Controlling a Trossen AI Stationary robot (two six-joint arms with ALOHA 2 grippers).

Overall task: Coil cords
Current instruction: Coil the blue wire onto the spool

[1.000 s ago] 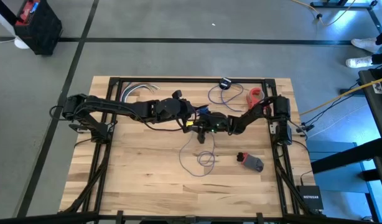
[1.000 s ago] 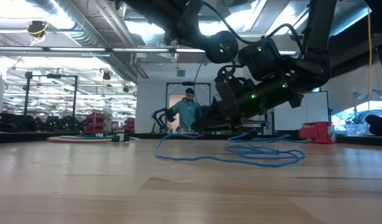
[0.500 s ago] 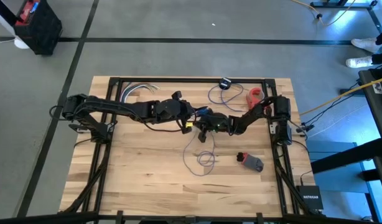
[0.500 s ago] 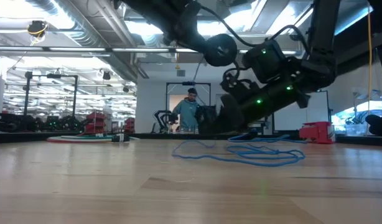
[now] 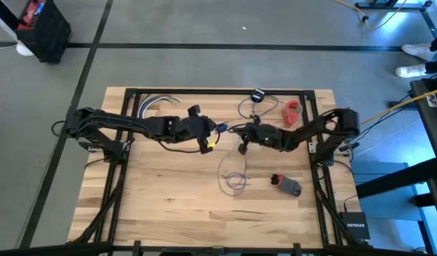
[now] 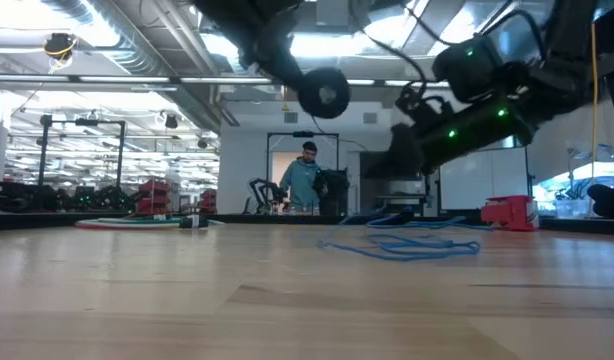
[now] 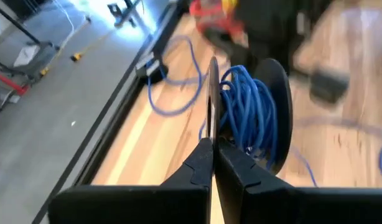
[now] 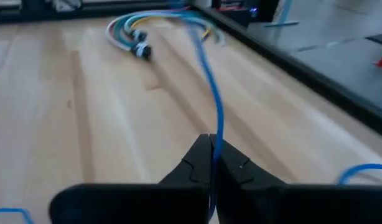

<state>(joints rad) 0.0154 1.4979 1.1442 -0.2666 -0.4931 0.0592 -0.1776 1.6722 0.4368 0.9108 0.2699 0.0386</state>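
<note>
Blue cord (image 7: pixel 244 118) on spool (image 7: pixel 275 106), in left gripper (image 7: pixel 213 163)

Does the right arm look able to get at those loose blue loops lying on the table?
Probably yes. The loose loops lie on bare table just beside the right hand, with nothing between. But that hand is shut on the cord, so it would have to let go first.

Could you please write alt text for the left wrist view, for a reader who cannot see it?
The left gripper is shut on the thin flange of a black spool wound with blue cord, held above a wooden table. More loose cord loops lie on the table beyond it, near the table's dark edge rail.
</note>
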